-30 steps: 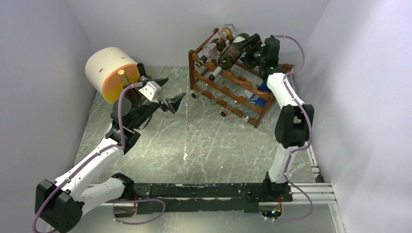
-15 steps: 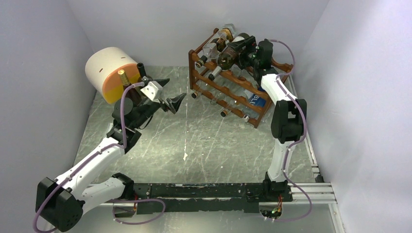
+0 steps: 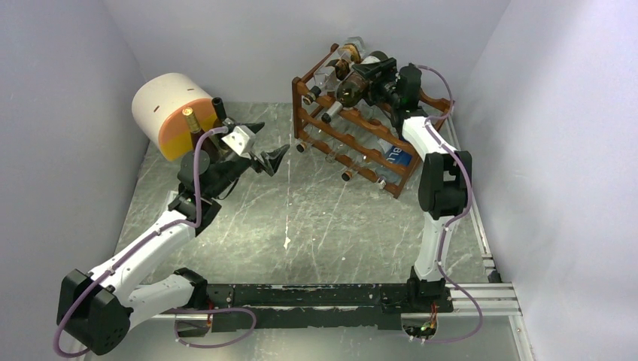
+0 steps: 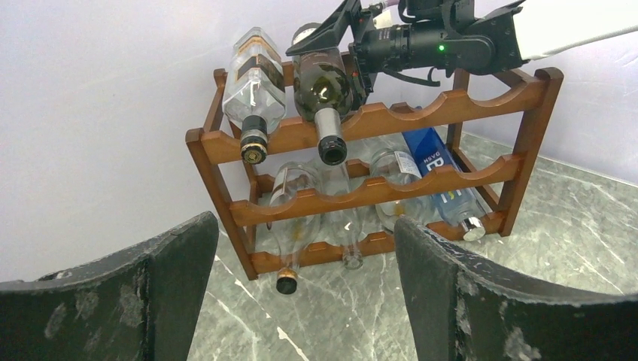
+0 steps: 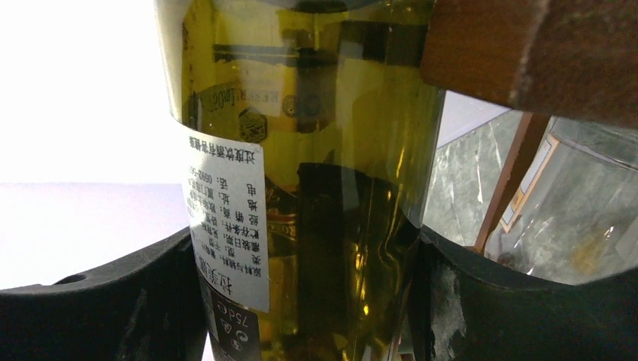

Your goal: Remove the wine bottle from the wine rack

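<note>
Top view, wine rack (image 3: 365,120): stands on the far right of the counter (image 3: 316,210), turned at an angle, near the back wall.
Top view, wine bottle (image 3: 353,86): dark, lying in the rack's top tier, neck toward the middle of the counter.
Top view, right arm (image 3: 440,188): reaches up to the rack's top tier, its jaws at the wine bottle's body.
Top view, left arm (image 3: 150,248): raised over the left of the counter, well apart from the rack; jaws spread, nothing between them.
Left wrist, jaws: both fingers (image 4: 113,301) stand wide apart and empty, facing the rack (image 4: 421,113).
Left wrist, wine bottle (image 4: 323,83): second cradle from the left in the top tier, just beside a clear bottle (image 4: 252,71); the right jaws straddle it from the right.
Left wrist, lower tiers: clear bottles and a blue bottle (image 4: 436,169).
Right wrist, wine bottle (image 5: 316,188): fills the gap between the two fingers (image 5: 527,308), glass close against both.
Right wrist, jaws: cannot tell whether they pinch the glass or only flank it.
Right wrist, rack (image 5: 527,53): wooden rail at upper right, just beside the bottle.
</note>
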